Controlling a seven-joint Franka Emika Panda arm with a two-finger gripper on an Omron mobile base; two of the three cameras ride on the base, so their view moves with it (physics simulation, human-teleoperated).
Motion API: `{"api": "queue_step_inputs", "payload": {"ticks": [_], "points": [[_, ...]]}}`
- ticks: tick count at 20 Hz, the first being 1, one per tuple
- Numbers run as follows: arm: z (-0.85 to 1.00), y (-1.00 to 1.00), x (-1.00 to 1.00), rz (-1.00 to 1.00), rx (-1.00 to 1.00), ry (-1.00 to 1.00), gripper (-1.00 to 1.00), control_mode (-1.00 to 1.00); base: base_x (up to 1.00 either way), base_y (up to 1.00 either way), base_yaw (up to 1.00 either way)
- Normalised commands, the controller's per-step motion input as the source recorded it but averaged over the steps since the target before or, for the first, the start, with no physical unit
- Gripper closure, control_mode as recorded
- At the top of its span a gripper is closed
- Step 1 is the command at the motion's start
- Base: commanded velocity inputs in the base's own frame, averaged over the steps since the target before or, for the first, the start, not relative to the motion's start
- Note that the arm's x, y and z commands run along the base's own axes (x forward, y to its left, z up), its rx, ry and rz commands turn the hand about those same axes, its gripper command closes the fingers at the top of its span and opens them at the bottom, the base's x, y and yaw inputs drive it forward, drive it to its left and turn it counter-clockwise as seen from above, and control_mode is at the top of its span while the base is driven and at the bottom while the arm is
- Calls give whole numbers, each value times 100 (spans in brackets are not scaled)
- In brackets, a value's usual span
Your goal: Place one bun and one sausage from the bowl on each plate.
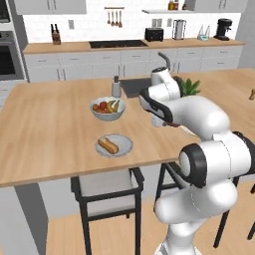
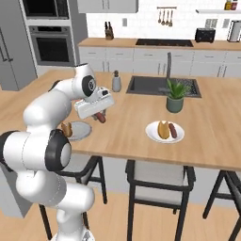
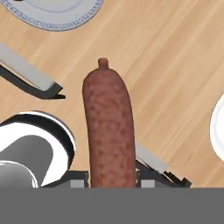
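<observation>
My gripper (image 2: 100, 116) is shut on a dark reddish-brown sausage (image 3: 109, 127), held above the wooden counter between the two plates. The sausage (image 2: 100, 117) points away from the hand, with its fingertips (image 3: 146, 183) on either side of its base. The near-left plate (image 1: 124, 144) carries one orange-tan bun (image 1: 108, 145). The right plate (image 2: 153, 131) holds a bun (image 2: 163, 129) and a second sausage (image 2: 173, 130) side by side. In the hand view one plate rim (image 3: 57, 17) shows at the top and another (image 3: 218, 127) at the right edge. The brown wooden bowl is out of view.
A light grey bowl of fruit (image 1: 107, 108) stands behind the left plate, with a grey shaker (image 1: 116, 87) beyond it. A potted plant (image 2: 175, 96) and the sink (image 2: 150, 84) lie behind the right plate. Stools (image 1: 107, 187) stand under the counter's front edge.
</observation>
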Motion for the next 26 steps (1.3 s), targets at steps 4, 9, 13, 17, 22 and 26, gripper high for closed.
{"api": "queue_step_inputs", "payload": {"ticks": [4,9,13,17,22,26], "points": [[0,0,0,0,0,0,100,100,31,63,0],[0,0,0,0,0,0,100,100,42,53,0],[7,14,46,0,3,8,100,-100,10,12,0],[-27,-18,71,0,23,40,100,-100,0,0,0],[-90,-49,59,0,69,4,100,-100,0,0,0],[-85,-32,50,1,72,-6,100,-100,0,0,0]]}}
